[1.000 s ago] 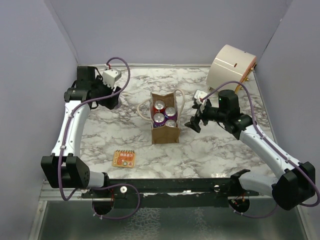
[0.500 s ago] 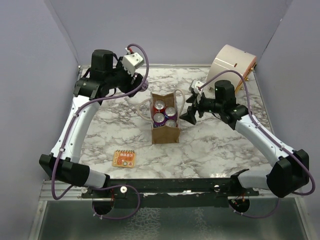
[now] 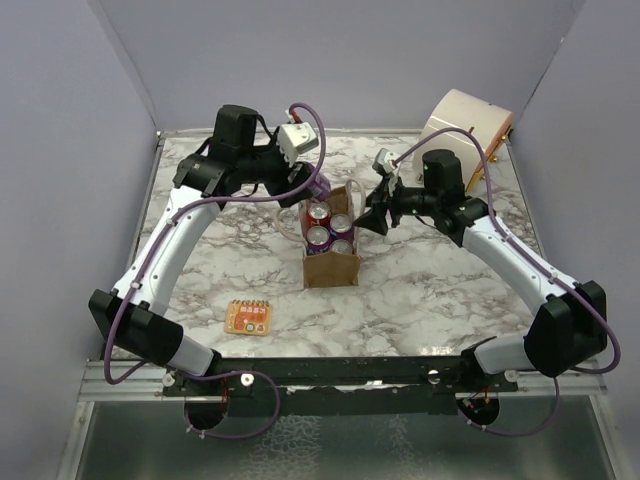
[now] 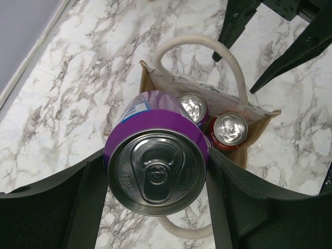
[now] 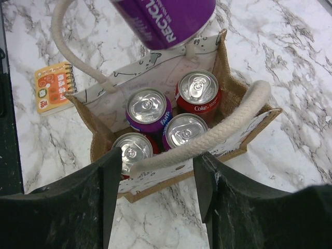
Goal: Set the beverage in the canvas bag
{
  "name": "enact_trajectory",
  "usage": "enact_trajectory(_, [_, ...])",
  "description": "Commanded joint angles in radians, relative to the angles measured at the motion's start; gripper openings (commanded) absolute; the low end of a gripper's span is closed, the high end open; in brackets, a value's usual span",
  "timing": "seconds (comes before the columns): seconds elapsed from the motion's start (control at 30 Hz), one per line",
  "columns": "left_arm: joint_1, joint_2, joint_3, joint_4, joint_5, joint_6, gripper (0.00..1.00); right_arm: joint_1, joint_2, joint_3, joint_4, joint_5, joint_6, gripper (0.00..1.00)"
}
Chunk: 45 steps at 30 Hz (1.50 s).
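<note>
The left gripper (image 4: 154, 179) clamps a purple beverage can (image 4: 155, 150) at a tilt by its sides and holds it above the far edge of the canvas bag (image 3: 331, 268). The bag stands on the marble desk (image 3: 430, 290) with four cans (image 5: 163, 122) inside. The right gripper (image 5: 155, 158) is spread wide, a finger on either side of one cream handle (image 5: 228, 122). I cannot tell whether the fingers touch it.
</note>
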Motion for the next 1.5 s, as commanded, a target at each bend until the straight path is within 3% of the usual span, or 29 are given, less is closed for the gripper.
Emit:
enact_trajectory(0.0, [-0.029, -0.023, 0.001, 0.047, 0.104, 0.063, 0.00, -0.001, 0.004, 0.015, 0.010, -0.038, 0.021, 0.55])
enact_trajectory(0.27, [-0.101, -0.020, -0.002, -0.147, 0.123, 0.177, 0.00, -0.001, -0.047, -0.060, 0.029, -0.059, -0.012, 0.53])
enact_trajectory(0.73, [-0.216, 0.007, -0.082, -0.222, -0.117, 0.211, 0.00, -0.002, -0.148, -0.155, 0.039, -0.076, -0.062, 0.54])
enact_trajectory(1.17, [-0.256, 0.101, -0.014, -0.407, -0.095, 0.240, 0.00, -0.002, -0.156, -0.193, 0.074, -0.060, -0.061, 0.54])
enact_trajectory(1.47, [-0.260, 0.148, -0.019, -0.444, -0.102, 0.256, 0.00, -0.002, -0.153, -0.202, 0.080, -0.067, -0.062, 0.54])
